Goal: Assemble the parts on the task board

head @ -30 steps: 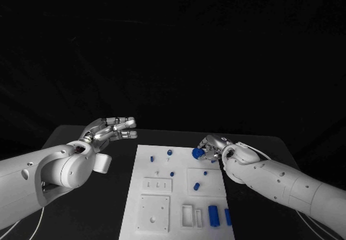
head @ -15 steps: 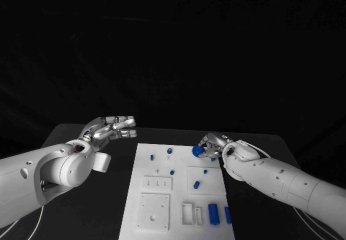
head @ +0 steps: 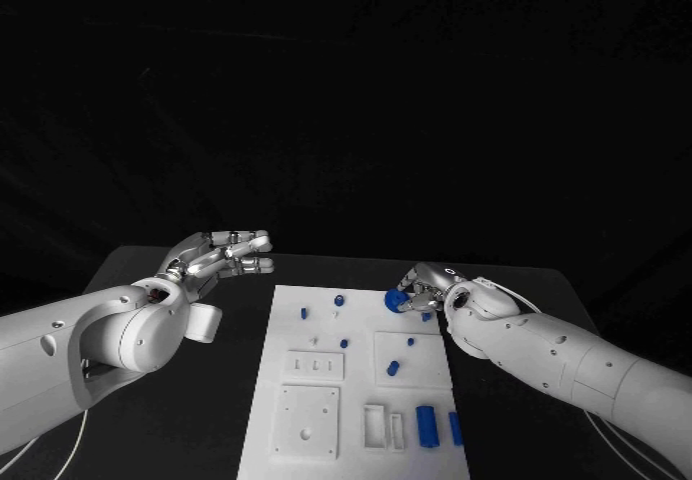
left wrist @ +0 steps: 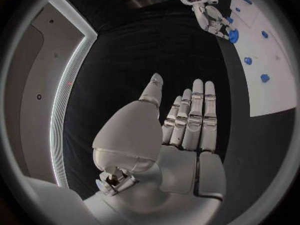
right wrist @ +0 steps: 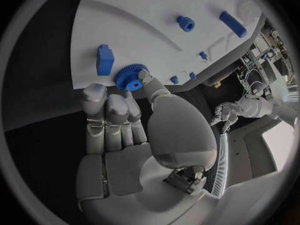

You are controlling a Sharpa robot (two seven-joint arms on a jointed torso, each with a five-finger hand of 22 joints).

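We're pinching the blue gear (right wrist: 129, 78) in our right hand (head: 427, 290) at the task board (head: 361, 400)'s far corner | left hand (head: 216, 258) idling beside it, fingers loosely apart, holding nothing | we're aiming to keep it level.

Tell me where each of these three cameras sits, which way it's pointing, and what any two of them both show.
Head view: on the robot's head, looking down at the task board; both arms enter.
Left wrist view: behind the left hand, facing across the black table; fingers apart, holding nothing.
Right wrist view: behind the right hand, facing the board's far corner.
Shared: all three show the blue gear at the right hand's fingertips.
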